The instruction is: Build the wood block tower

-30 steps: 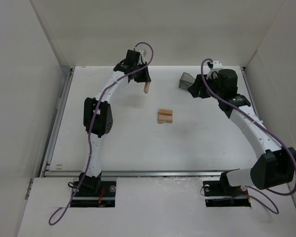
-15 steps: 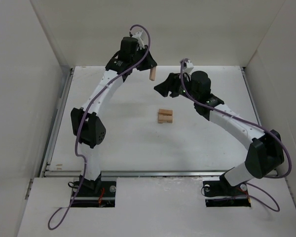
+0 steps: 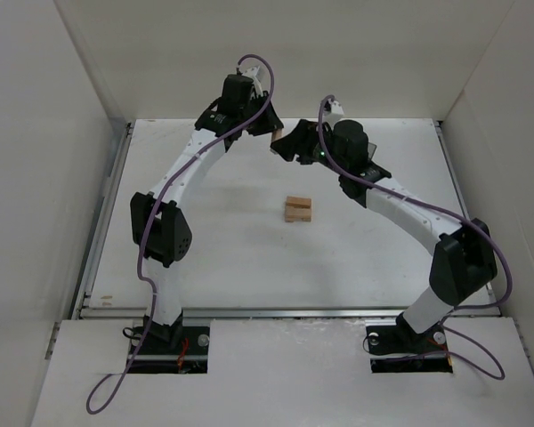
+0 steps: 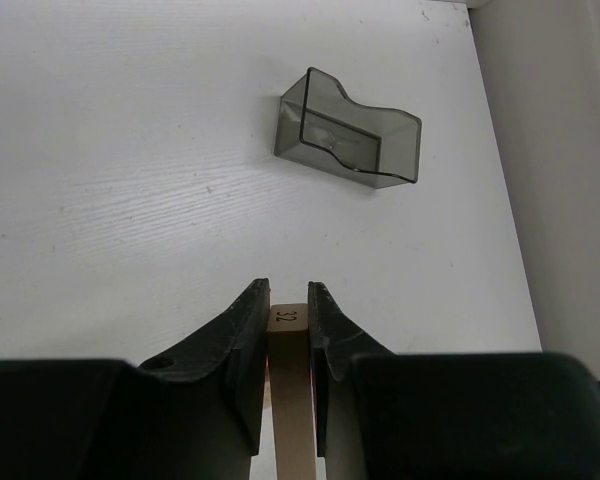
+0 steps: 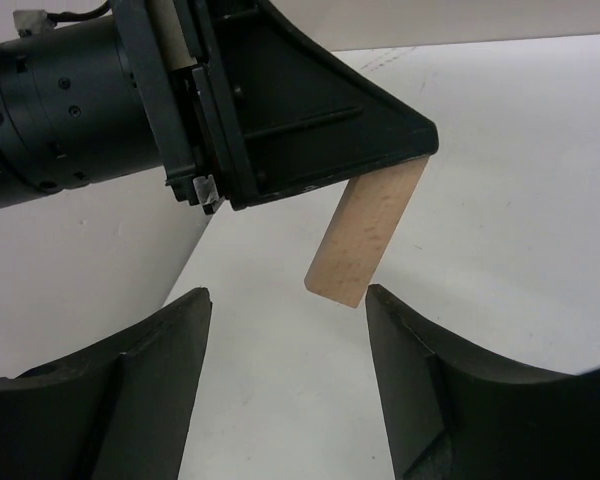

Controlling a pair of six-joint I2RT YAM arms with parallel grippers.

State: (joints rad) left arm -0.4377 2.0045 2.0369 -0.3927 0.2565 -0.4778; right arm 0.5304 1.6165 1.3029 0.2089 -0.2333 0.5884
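The scene is enclosed by plain white walls on the left, right and far sides, and their lower edges are met by a white table whose painted surface is marked with faint scuffs and streaks. A metal rail is seen along the near edge of the table, and in front of it a white board is laid, to which both arm bases are bolted. The left arm and the right arm are arched over the far half of the table so that their ends are brought close together near the back wall. A dark translucent grey bin is set on the table towards the far right corner, lying open and apart from everything else. The tower is seen near the middle of the table as a low stack of tan bars, well apart from both arms. The left hand is closed tightly on one wood block, which is held above the surface with its free end tilted down and out past the fingers. The right hand is held partly wide just beside that free end, with nothing gripped and neither finger touching the wood.
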